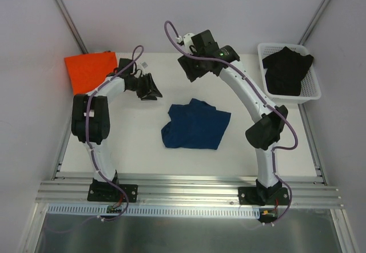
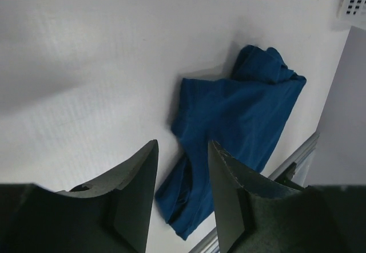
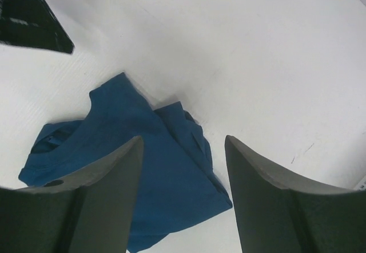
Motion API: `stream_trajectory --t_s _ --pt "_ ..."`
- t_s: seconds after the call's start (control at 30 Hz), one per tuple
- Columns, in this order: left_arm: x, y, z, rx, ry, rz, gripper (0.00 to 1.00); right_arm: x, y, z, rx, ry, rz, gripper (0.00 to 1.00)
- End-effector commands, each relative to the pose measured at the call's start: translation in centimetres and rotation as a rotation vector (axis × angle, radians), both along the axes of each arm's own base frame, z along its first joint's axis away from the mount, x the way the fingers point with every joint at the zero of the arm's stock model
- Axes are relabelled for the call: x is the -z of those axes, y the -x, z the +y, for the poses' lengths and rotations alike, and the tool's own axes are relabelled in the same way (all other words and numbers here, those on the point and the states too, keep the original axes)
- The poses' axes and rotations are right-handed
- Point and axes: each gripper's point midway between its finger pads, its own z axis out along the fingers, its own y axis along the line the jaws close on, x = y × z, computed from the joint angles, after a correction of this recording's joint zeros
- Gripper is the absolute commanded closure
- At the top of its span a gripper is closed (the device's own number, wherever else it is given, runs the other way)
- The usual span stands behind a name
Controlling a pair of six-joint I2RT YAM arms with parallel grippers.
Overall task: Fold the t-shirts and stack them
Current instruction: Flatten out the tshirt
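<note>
Overhead, we see the blue t-shirt [image 1: 195, 126] lying rumpled at the middle of the white table [image 1: 137, 144], with the orange t-shirt [image 1: 90, 70] folded at its far left corner. The left gripper [image 2: 183, 147] and right gripper [image 3: 183, 141] hang with jaws apart, holding nothing. A white basket [image 1: 311, 87] at far right holds dark cloth [image 1: 287, 70].

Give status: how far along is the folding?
Done: bright orange cloth t-shirt lies folded, far left. In hand: nothing; left gripper and right gripper are open, empty, above the rumpled blue cloth t-shirt. Left: fold it, stack it on the orange one; dark clothes sit in the white plastic basket.
</note>
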Motion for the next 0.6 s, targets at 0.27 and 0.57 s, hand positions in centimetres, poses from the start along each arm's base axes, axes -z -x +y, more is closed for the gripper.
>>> stream_trajectory --t_s 0.27,0.57 --pt "2.1 3.6 -6.2 0.116 0.072 0.128 0.6 -7.6 -2.9 -1.7 0.169 -0.339 -0.03 0.35" --pt "3.1 3.2 -6.2 0.111 0.066 0.148 0.6 -8.1 -2.8 -1.7 0.175 -0.374 -0.018 0.34"
